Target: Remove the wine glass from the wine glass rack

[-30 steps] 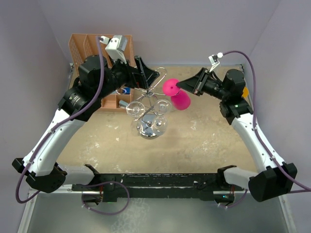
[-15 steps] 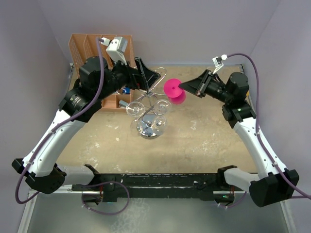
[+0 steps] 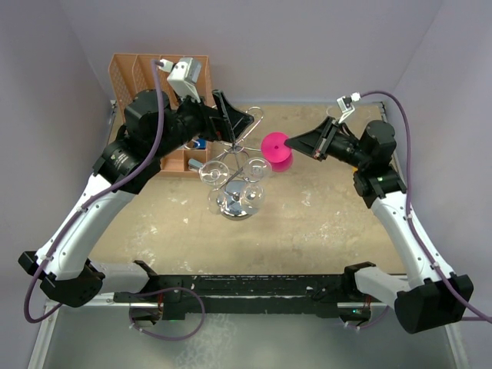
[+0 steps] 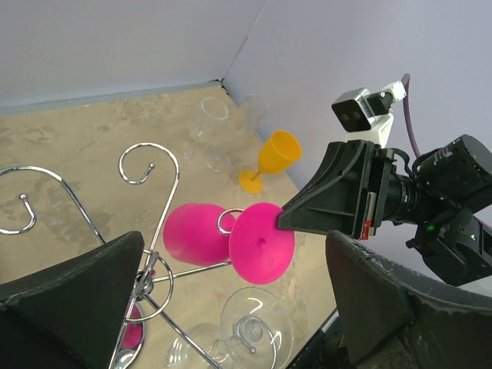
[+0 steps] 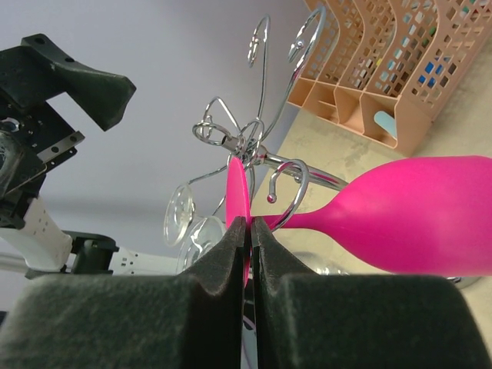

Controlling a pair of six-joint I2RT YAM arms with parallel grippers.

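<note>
Between the right jaws, tight on its foot, the pink wine glass (image 5: 415,209); left jaws wide apart

A curl of the rack (image 3: 233,206) rings the stem of the pink glass (image 3: 277,151), with clear glasses (image 3: 212,174) hanging close beside. The organizer (image 3: 138,77) walls off the far left; bare desk (image 3: 323,223) lies open right and near.

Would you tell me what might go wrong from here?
The jaws of the right gripper pinch only the thin foot edge of the pink wine glass; it could slip. The stem sits inside a hook of the wine glass rack, and the left gripper is open: a skewed pull may tip the rack.
</note>
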